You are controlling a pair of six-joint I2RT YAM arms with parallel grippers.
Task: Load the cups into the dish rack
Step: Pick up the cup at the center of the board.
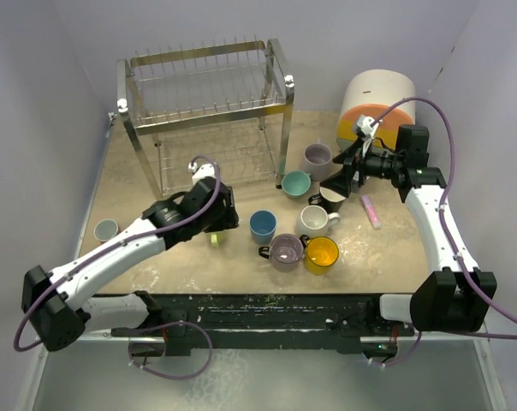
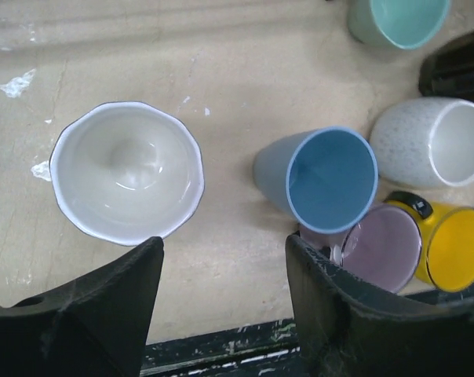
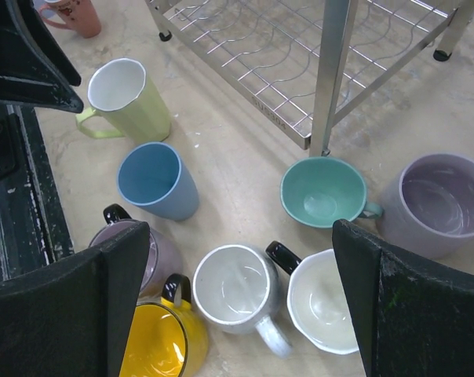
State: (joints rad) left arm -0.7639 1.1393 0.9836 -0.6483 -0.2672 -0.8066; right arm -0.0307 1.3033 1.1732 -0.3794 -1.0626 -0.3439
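The chrome dish rack (image 1: 199, 111) stands at the back left with nothing in it. Several cups cluster mid-table: lilac (image 1: 317, 158), teal (image 1: 296, 183), blue (image 1: 263, 226), speckled white (image 1: 314, 220), yellow (image 1: 322, 254). A pink cup (image 1: 106, 230) sits alone at the left. My left gripper (image 2: 221, 259) hangs open over bare table. A pale cup with a white inside (image 2: 127, 173) stands just beyond its left finger, and the blue cup (image 2: 331, 179) beyond its right. My right gripper (image 3: 241, 267) is open above the speckled cup (image 3: 237, 294) and a black cup with a white inside.
A round white and orange drawer unit (image 1: 374, 103) stands at the back right. A small pink bar (image 1: 371, 211) lies right of the cups. A purple cup (image 1: 286, 250) touches the yellow one. Walls close in on both sides.
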